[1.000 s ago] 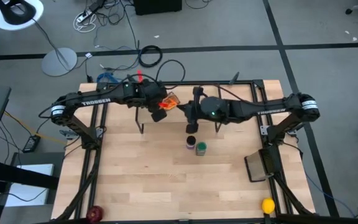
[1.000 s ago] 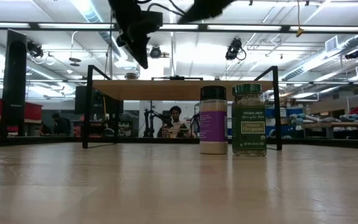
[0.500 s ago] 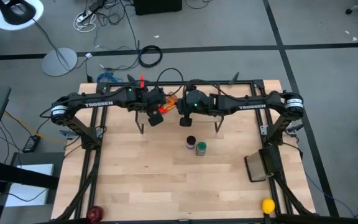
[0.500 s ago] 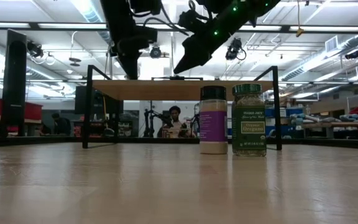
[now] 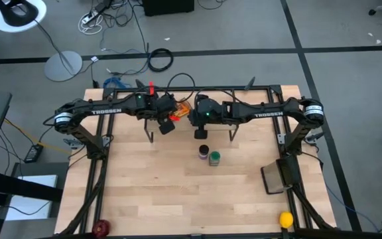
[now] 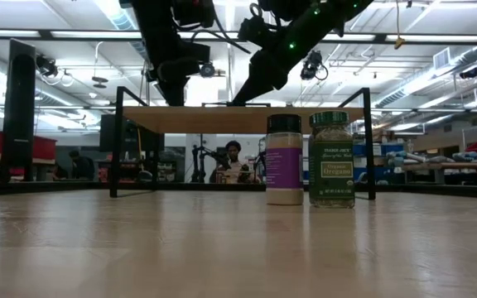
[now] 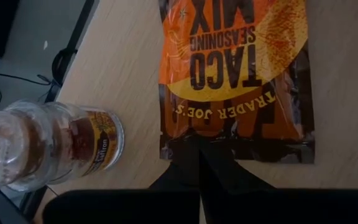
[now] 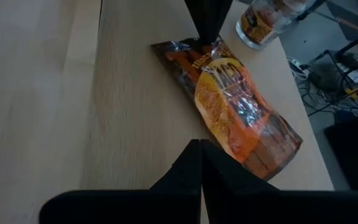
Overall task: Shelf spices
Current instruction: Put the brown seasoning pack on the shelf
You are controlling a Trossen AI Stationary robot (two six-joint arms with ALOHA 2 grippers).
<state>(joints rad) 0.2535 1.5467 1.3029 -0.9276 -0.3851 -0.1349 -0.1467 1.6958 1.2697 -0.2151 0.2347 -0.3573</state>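
The orange taco seasoning packet lies flat on the shelf's wooden top board. A tiny jar stands on the board near the packet. My left gripper is shut at the packet's dark end edge. My right gripper is shut, its tips low over the board beside the packet's other end. The purple-labelled jar and the green-lidded jar stand on the table in front of the shelf. My left gripper's two shut, empty fingers are on or just over the packet's dark sealed end edge, off the middle of that edge. The fingers slant down toward it from above. The packet lies flat on the shelf board. My right gripper's tips are at the board beside the packet; I cannot tell whether they touch either.
The shelf's black legs stand on the table's far half. A yellow ball and a red object lie at the near corners, and a dark flat object at the right edge. Bare tabletop spreads toward the near edge.
My left gripper has gone down toward the shelf and shifted slightly left, and the packet still lies flat on the top board. My right gripper has turned and moved down to the shelf top beside the packet.
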